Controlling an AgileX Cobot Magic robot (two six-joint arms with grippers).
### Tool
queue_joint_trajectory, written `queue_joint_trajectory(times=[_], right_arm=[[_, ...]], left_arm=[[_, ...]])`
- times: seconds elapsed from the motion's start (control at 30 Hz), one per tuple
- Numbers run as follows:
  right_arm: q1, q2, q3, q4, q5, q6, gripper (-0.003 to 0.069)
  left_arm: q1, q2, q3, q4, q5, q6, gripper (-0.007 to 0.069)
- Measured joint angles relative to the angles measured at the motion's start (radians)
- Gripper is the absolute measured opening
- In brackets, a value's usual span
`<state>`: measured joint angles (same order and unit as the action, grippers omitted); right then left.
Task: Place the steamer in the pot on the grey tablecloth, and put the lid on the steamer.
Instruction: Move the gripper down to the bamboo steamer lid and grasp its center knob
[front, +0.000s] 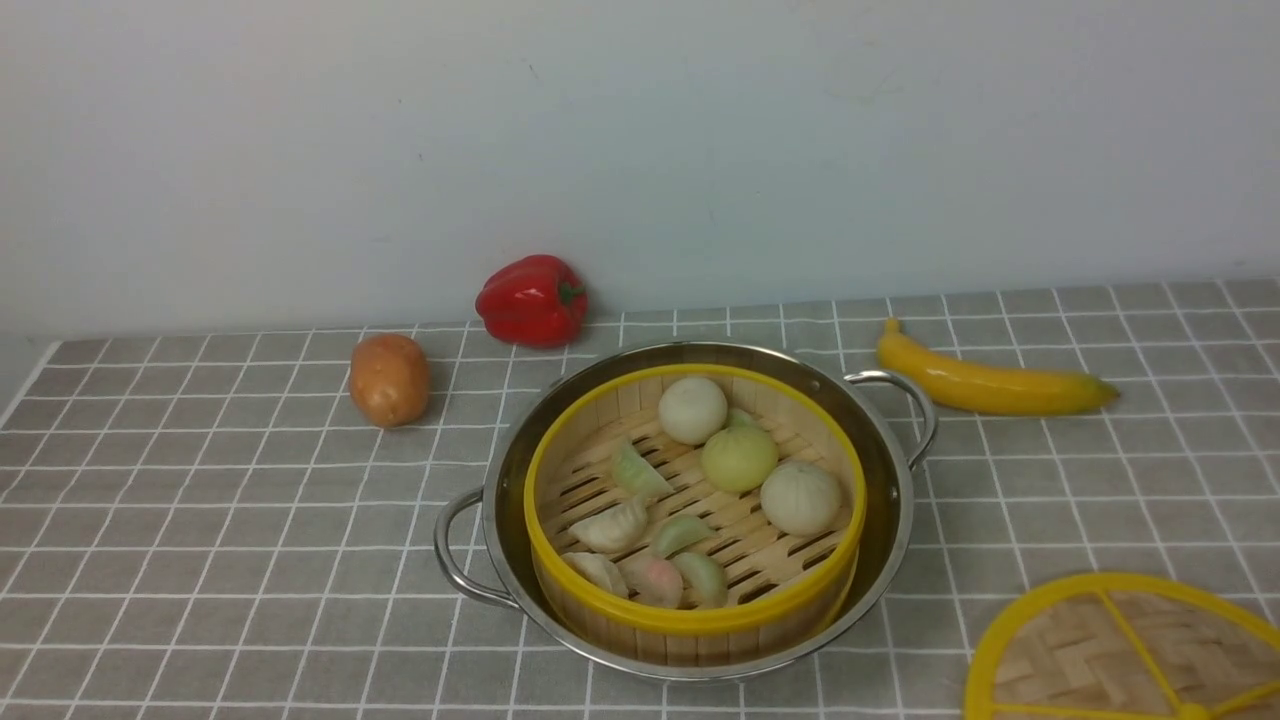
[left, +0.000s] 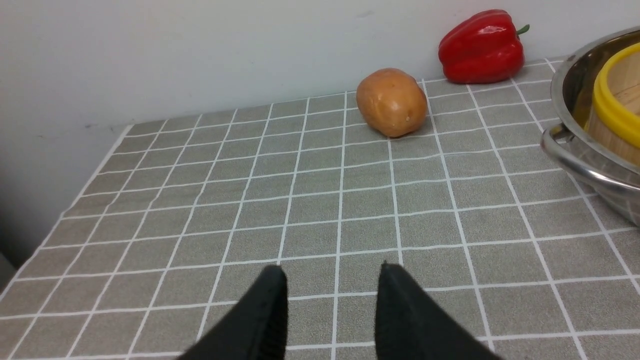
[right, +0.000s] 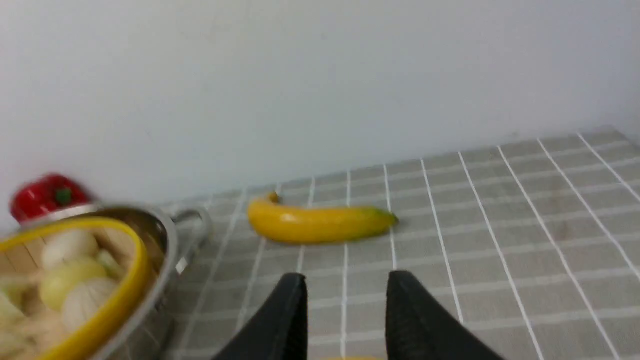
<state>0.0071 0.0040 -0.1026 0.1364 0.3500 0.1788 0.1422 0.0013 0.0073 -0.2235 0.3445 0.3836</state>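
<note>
Left wrist view shows the left end effector (left: 332, 270) moderately open and empty over the grey tablecloth (front: 250, 520). The right end effector (right: 347, 276) is parted about as much, also empty, with the banana (right: 320, 225) beyond it. The steamer (front: 690, 617) sits inside the pot (front: 890, 500) at centre. The lid (front: 1080, 650) lies flat at near right, apart from the pot.

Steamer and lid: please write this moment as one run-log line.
steamer: in pot | lid: on grey tablecloth, not on steamer | left gripper: open, empty | right gripper: open, empty
</note>
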Motion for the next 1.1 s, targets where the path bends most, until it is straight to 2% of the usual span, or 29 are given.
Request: queue_joint_trajectory(times=[0.07, 0.13, 0.2, 0.27, 0.4, 0.53, 0.57, 0.63, 0.7, 0.73, 0.83, 0.9, 1.1], right_arm=[[0.0, 0.006, -0.067, 0.026, 0.024, -0.031, 0.0242], [0.0, 0.038, -0.229, 0.08, 0.143, -0.11, 0.0242], [0.0, 0.055, -0.29, 0.101, 0.209, -0.127, 0.0242], [0.0, 0.091, -0.422, 0.172, 0.357, -0.144, 0.0242], [0.0, 0.141, -0.547, 0.326, 0.411, -0.152, 0.0242], [0.0, 0.162, -0.598, 0.38, 0.44, -0.158, 0.0242], [0.0, 0.165, -0.617, 0.392, 0.488, -0.19, 0.0242], [0.0, 0.169, -0.627, 0.391, 0.557, -0.221, 0.0242], [0.0, 0.193, -0.631, 0.349, 0.774, -0.298, 0.0242], [0.0, 0.216, -0.631, 0.323, 0.818, -0.312, 0.0242], [0.0, 0.297, -0.63, 0.229, 0.868, -0.335, 0.0242], [0.0, 0.444, -0.63, 0.138, 0.878, -0.368, 0.0242], [0.003, 0.779, -0.633, 0.077, 0.877, -0.438, 0.0242]], left_arm=[[0.0, 0.0, 0.0, 0.0, 0.0, 0.0, 0.0243], [0.0, 0.0, 0.0, 0.0, 0.0, 0.0, 0.0243], [0.0, 0.0, 0.0, 0.0, 0.0, 0.0, 0.0243], [0.0, 0.0, 0.0, 0.0, 0.0, 0.0, 0.0243], [0.0, -0.001, 0.0, 0.0, 0.0, 0.0, 0.0243], [0.0, -0.001, 0.0, 0.0, 0.0, 0.0, 0.0243], [0.0, -0.001, 0.0, 0.0, 0.0, 0.0, 0.0243], [0.0, -0.001, 0.0, 0.0, 0.0, 0.0, 0.0243], [0.0, -0.001, 0.0, 0.0, 0.0, 0.0, 0.0243], [0.0, -0.001, 0.0, 0.0, 0.0, 0.0, 0.0243], [0.0, -0.001, 0.0, 0.0, -0.001, 0.0, 0.0243], [0.0, -0.001, 0.0, 0.0, -0.001, 0.0, 0.0243], [0.0, -0.001, 0.0, 0.0, -0.001, 0.0, 0.0243]])
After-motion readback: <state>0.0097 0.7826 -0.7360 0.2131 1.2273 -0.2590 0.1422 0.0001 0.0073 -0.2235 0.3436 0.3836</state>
